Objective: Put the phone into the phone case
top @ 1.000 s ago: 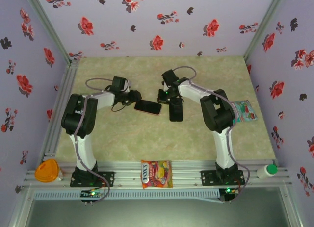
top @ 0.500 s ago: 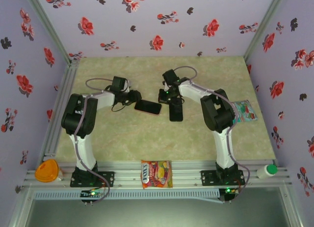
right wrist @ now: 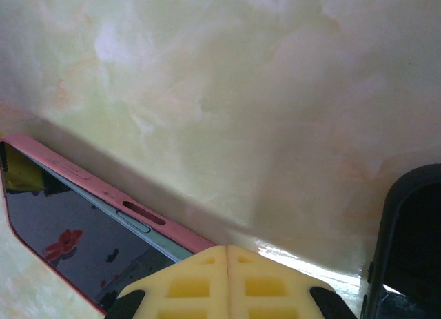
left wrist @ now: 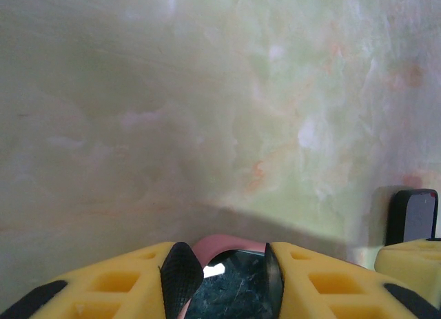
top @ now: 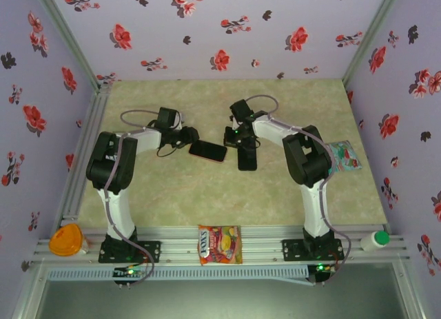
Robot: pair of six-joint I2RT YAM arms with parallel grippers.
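Progress is slight: from the top view you can see the phone (top: 207, 151) lying flat on the table (top: 193, 195), partly inside its pink case, with a black object just beside it at its 3 o'clock. The rest of the insertion is left to do. Your left gripper (top: 189, 141) sits on the phone's 10 o'clock end, and your right gripper (top: 240, 138) is at its 3 o'clock end.

Left wrist view: the left gripper (left wrist: 224, 271) is partly closed, and its black pads (left wrist: 180, 271) are parted over the phone's pink-rimmed corner. At 3 o'clock a dark rounded corner shows, probably the black object.

Right wrist view: the right gripper (right wrist: 227, 278) has its jaws nearly closed, most likely on the thin edge of the pink case. The phone (right wrist: 69, 243) lies at its 9 o'clock and the black object at its 3 o'clock. Whether the tips touch the table, you cannot tell. By my reading, you need the case steadied before the phone is slid fully in.
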